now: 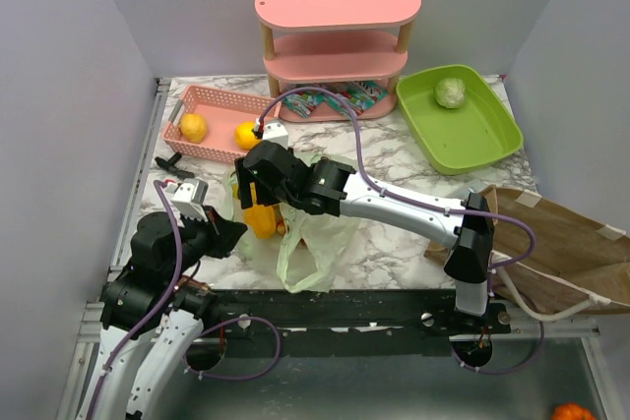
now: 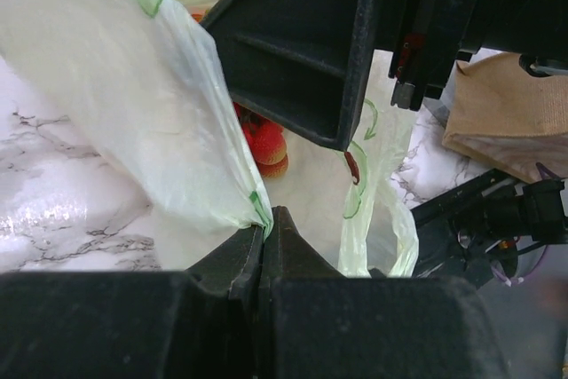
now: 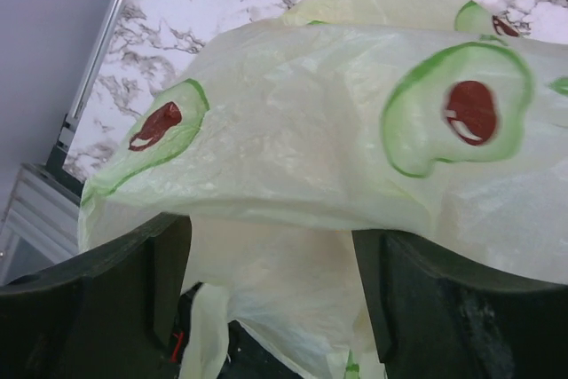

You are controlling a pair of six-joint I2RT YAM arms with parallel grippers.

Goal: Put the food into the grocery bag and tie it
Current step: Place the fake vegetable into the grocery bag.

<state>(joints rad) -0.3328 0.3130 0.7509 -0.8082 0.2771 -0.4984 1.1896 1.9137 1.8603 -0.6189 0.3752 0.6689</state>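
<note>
The bench (image 1: 394,243) carries the grocery bag (image 1: 310,243) close to its near edge, left of the middle. The bag is crumpled, and its long axis seems to run from the near edge toward the far edge.

The right arm (image 1: 404,206) reaches across it. Its jaws are spread wide directly over the bag, with the thin film lying before them; I cannot tell if they touch it. The left arm (image 1: 157,243) is nearer to the rim, and its jaws are pressed together on the rim, pinching the plastic.

The leafy head (image 1: 451,92) lies in the green tray (image 1: 482,140) at the far right corner, well apart from both arms. The bananas (image 1: 261,216) and the small red fruits (image 2: 264,142) appear to be in the bag. The right arm hides the bag's mouth from above, but I can make out the bell pepper.
</note>
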